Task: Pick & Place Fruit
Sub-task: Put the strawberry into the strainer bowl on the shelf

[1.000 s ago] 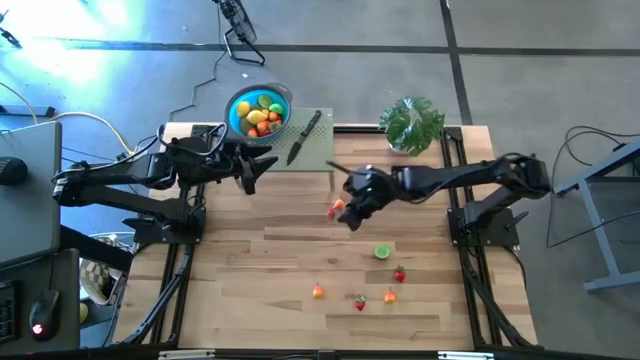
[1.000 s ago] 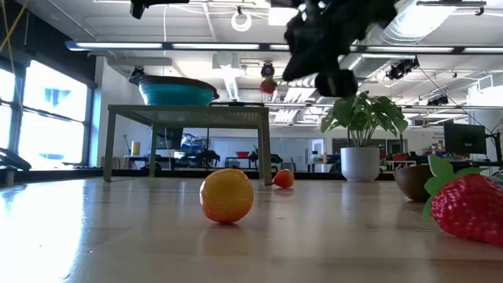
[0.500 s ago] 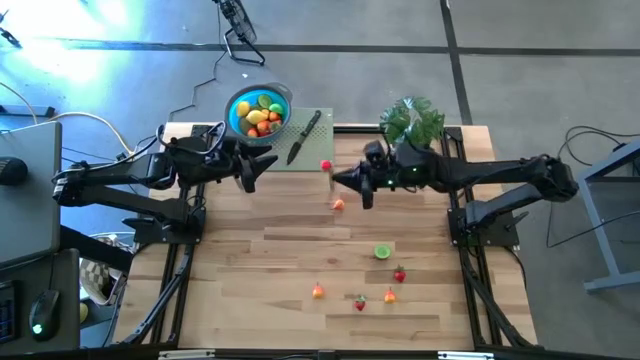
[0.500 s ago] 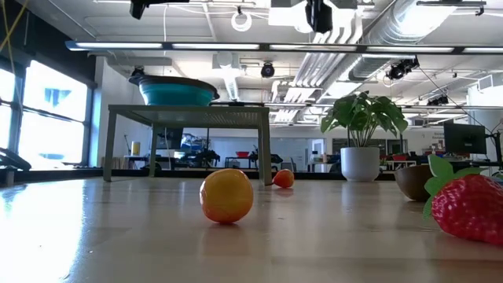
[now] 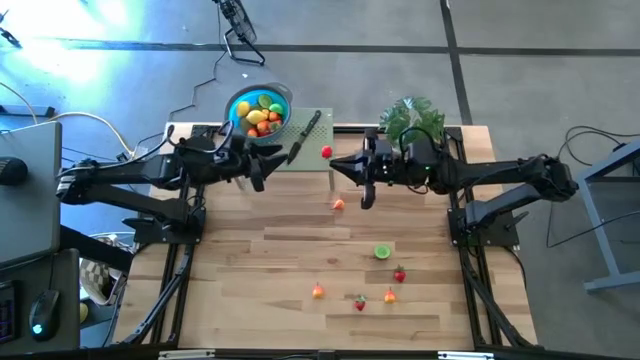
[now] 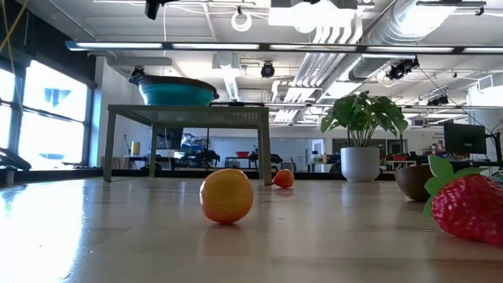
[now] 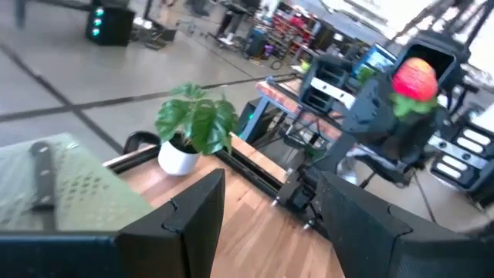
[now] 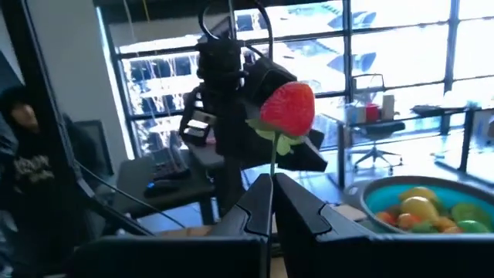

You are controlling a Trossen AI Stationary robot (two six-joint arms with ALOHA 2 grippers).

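Observation:
My right gripper is high above the table near the raised grey stand, shut on a red toy strawberry. My left gripper is open and faces it from the left; in the left wrist view the strawberry shows ahead of its fingers. The blue bowl holds several fruit pieces. More fruit rests on the table: an orange-red piece, a lime half, a strawberry, an orange and others. My right gripper pinches the strawberry's thin green stem between its two shut fingers. The fingers lie level, pointing toward the table's left. The berry stands out beyond the fingertips, lifted clear of the table.
A black-handled knife lies on the raised grey stand beside the bowl. A potted plant stands at the far edge, behind my right arm. The near half of the wooden table holds only the scattered fruit.
My right gripper has risen from low over the table's middle and moved toward the far edge and the stand, turning level to point left, with the strawberry carried along. My left gripper has shifted slightly right toward it.

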